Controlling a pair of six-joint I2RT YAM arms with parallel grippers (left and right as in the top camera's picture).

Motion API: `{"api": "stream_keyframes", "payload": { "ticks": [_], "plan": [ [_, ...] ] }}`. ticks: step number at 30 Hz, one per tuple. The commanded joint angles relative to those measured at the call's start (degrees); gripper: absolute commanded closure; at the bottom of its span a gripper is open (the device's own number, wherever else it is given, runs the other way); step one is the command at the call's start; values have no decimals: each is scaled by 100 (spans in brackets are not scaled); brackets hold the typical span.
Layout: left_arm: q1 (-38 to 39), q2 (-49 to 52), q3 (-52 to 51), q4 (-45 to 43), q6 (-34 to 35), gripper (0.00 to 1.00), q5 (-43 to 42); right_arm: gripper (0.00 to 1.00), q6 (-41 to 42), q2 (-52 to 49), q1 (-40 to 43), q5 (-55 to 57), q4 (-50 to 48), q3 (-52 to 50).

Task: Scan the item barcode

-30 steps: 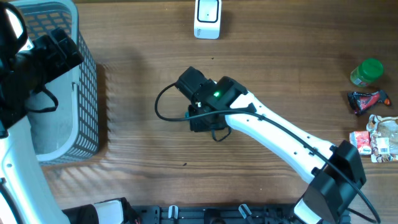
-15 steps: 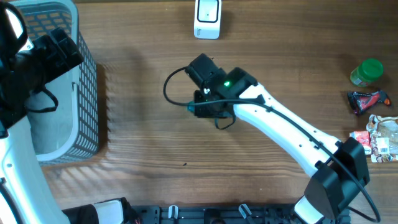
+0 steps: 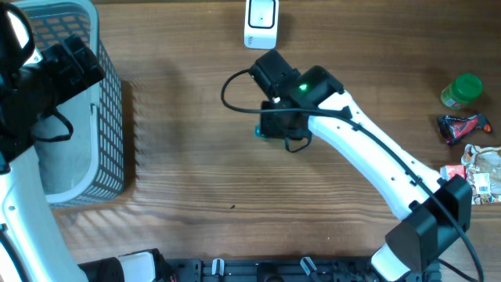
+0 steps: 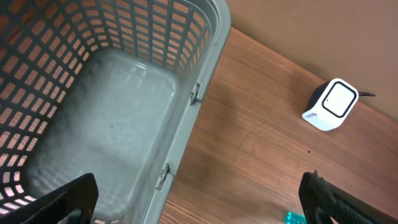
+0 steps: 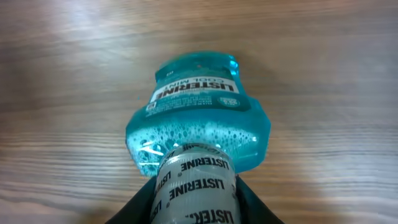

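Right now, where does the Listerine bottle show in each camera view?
Overhead: the Listerine bottle is upper centre, only a teal edge showing under the right gripper.
Left wrist: a teal sliver at the bottom edge, right of centre, is likely it.
Right wrist: centre of frame, cap nearest the camera, between the jaws.
Shared landmark: the white scanner, visible overhead and from the left wrist only.

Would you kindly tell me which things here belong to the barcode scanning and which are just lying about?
Job: blue Listerine mouthwash bottle, held in the right pincer; white box-shaped scanner.
Lying about: grey plastic mesh basket; green-capped jar; black and red packet; crinkled snack wrappers.
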State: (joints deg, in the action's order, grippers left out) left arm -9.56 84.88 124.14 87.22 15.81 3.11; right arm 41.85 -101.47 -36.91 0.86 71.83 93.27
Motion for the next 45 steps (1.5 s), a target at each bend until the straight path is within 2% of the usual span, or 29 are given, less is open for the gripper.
{"api": "stream_keyframes", "payload": {
  "ticks": [1,8,15,16,17,18,20,21,24,28,30,37,45],
  "plan": [
    [-46,4,48,-9,7,0,-28,67,328,140,129,164,411,214],
    [-46,4,48,-9,7,0,-26,60,334,140,157,153,645,212],
    [-46,4,48,-9,9,0,-26,60,339,140,157,-98,566,192],
    [-46,4,48,-9,7,0,-28,56,332,140,157,-96,540,192],
    [-46,4,48,-9,7,0,-28,45,332,140,157,-96,535,192],
    [-46,4,48,-9,7,0,-26,39,332,140,157,-96,535,192],
    [-46,4,48,-9,7,0,-28,30,332,140,157,-96,535,192],
    [-46,4,48,-9,7,0,-26,20,330,140,157,-92,535,192],
    [-46,4,48,-9,7,0,-26,0,323,140,160,35,527,192],
    [-46,4,48,-9,7,0,-26,0,295,140,157,225,518,192],
    [-46,4,48,-9,7,0,-26,0,-146,107,151,802,343,109],
    [-46,4,48,-9,7,0,-28,0,-732,-35,153,660,-391,-514],
    [-46,4,48,-9,7,0,-28,0,-940,-35,153,551,-542,-852]
  ]
}}
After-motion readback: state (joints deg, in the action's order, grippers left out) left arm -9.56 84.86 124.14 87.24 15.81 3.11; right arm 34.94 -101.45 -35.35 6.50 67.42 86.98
